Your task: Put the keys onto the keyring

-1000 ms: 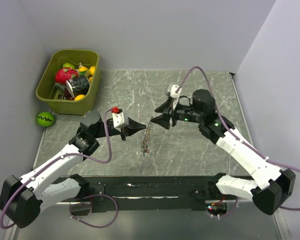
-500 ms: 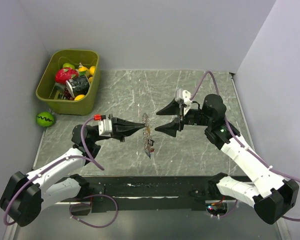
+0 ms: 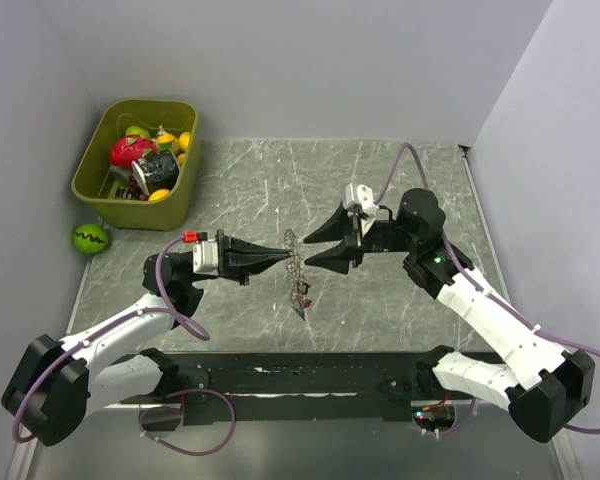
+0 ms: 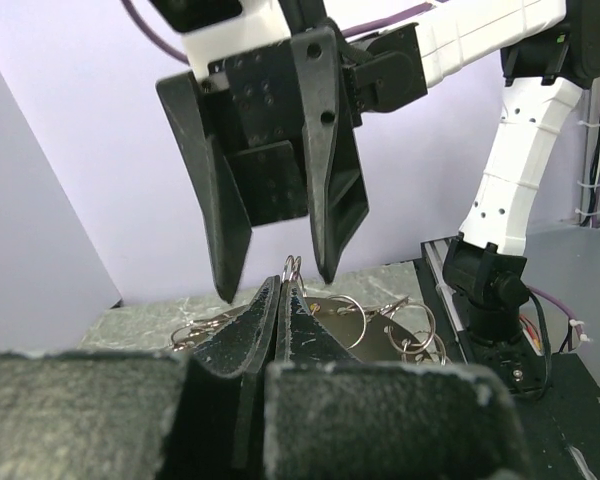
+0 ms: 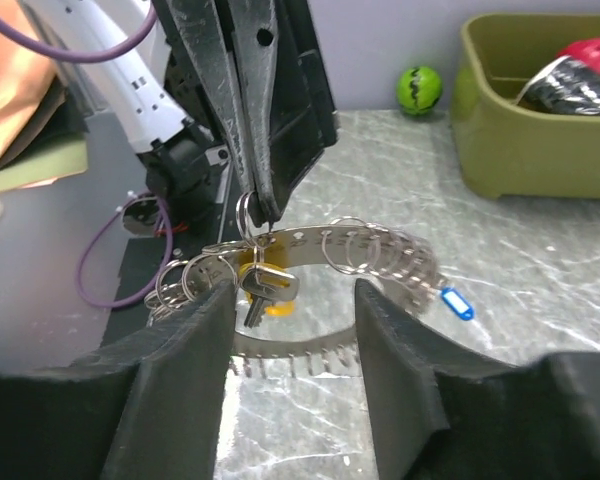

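The keyring [image 3: 297, 262] is a metal band loop strung with several small split rings, and it hangs above the table's middle. My left gripper [image 3: 283, 256] is shut on one split ring [image 4: 293, 266] at its top; its closed fingers [image 5: 261, 150] come down from above in the right wrist view. A silver key [image 5: 267, 284] with a yellow tag dangles from that ring. A blue tag [image 5: 457, 303] hangs at the far side of the keyring [image 5: 380, 252]. My right gripper [image 3: 308, 251] is open and faces the left one, with its fingers [image 4: 329, 200] either side of the held ring [image 5: 248, 215].
An olive bin [image 3: 92, 182] full of toy fruit stands at the back left, with a green ball [image 3: 90, 237] beside it on the table. A dark strip [image 3: 280, 380] runs along the table's near edge between the arm bases.
My right gripper has shifted slightly beside the keyring, and its jaws have narrowed a little. My left gripper has straightened and keeps its grip on the ring.
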{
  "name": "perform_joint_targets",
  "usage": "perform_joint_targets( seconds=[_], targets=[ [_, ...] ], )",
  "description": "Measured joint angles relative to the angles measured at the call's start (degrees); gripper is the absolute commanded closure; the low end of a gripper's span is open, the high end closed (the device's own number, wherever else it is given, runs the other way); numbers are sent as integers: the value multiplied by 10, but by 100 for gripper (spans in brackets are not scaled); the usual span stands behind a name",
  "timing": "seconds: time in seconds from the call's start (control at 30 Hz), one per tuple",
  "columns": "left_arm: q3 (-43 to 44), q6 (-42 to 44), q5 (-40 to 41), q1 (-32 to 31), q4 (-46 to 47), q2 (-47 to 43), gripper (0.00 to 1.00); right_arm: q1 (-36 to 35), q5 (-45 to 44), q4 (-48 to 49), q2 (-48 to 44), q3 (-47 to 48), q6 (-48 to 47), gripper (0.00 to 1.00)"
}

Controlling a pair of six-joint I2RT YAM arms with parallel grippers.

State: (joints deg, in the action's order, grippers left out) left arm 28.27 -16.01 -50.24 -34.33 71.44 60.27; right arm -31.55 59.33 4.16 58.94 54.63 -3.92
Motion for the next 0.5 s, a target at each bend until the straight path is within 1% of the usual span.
perform_joint_targets(
  seconds=[0.13,0.17,0.23,0.27,0.33,0.37,0.4,0.43,0.5],
  targets=[
    [0,0,-1,0,5,0,99,-17,-2,-3,8,0,1,57],
    [0,0,-1,0,5,0,99,-21,-2,-2,9,0,2,62],
    [0,0,-1,0,5,0,99,-26,-2,0,11,0,5,68],
    [0,0,-1,0,5,0,99,-29,-2,2,13,0,7,74],
    [0,1,-2,0,4,-1,99,-32,-3,3,19,1,9,81],
    [0,2,-2,0,3,-2,99,-33,-4,4,22,2,12,91],
    [0,2,-2,0,2,-3,99,-34,-4,4,26,2,13,94],
    [0,3,-2,0,0,-5,99,-34,-4,6,29,2,14,100],
    [-1,4,-1,0,-2,-9,99,-35,-3,7,32,2,18,100]
  ],
)
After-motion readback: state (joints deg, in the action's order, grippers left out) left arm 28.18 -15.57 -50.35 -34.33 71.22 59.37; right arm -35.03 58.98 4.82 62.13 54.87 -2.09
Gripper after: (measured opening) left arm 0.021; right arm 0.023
